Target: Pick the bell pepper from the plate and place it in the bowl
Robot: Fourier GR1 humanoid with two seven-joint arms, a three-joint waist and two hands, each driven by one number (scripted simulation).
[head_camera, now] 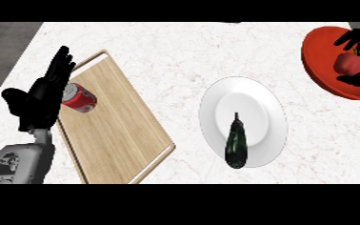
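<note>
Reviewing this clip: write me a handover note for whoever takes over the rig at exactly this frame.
Left robot hand: open, resting at the view's left, by the cutting board that carries a red can.
Right robot hand: at the right edge, fingers and thumb curled round the bell pepper, over the red bowl.
White plate: holds only a dark eggplant.
Done: pepper picked off the plate and brought to the bowl.
Left: release it in the bowl.

Reddish bell pepper point(345, 63) held in right hand point(349, 39) over red bowl point(320, 59), far right; white plate point(256, 100) central.
</note>
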